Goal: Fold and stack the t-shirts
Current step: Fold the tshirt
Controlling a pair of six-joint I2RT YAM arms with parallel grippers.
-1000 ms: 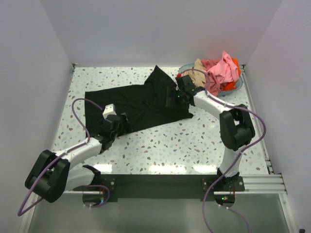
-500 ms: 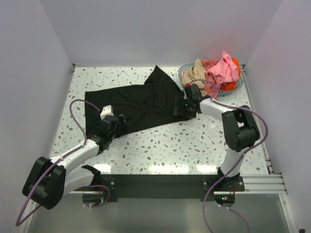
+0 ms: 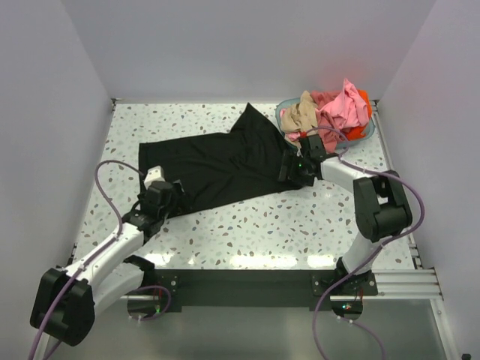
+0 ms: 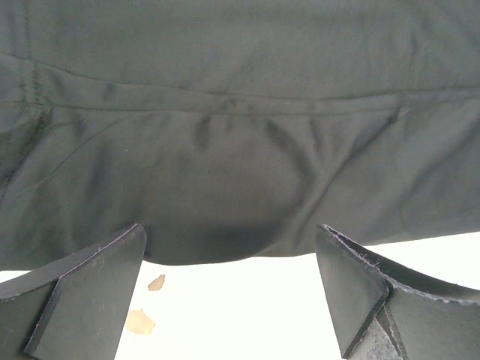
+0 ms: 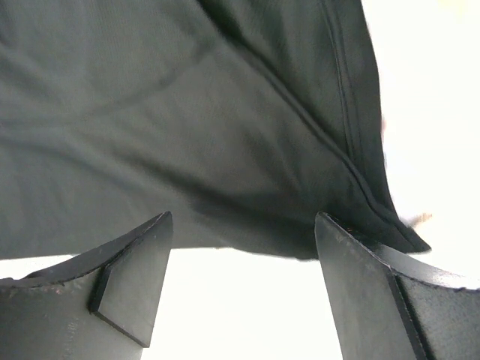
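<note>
Barely begun: black t-shirt (image 3: 217, 161) lies unfolded on the tabletop (image 3: 300, 217), left claw (image 3: 171, 198) and right claw (image 3: 291, 171) spread wide, empty, at its near edge; other shirts (image 3: 334, 112) heaped in teal basket (image 3: 363, 136), nothing stacked.

Spread t-shirt (image 3: 217, 161) on table (image 3: 300, 217) centre; basket (image 3: 361, 136) behind-right, far right corner; heaped t-shirts (image 3: 337, 109) in basket

Ahead of the left tool (image 4: 229, 296), the black t-shirt (image 4: 240, 112) runs off the wrist view's top and sides; ahead of the right tool (image 5: 241, 292), off the top and left side only. Both tools' fingers (image 4: 82, 300) are cropped at the bottom edge. From above, whether either tool touches the shirt is too small to tell.
</note>
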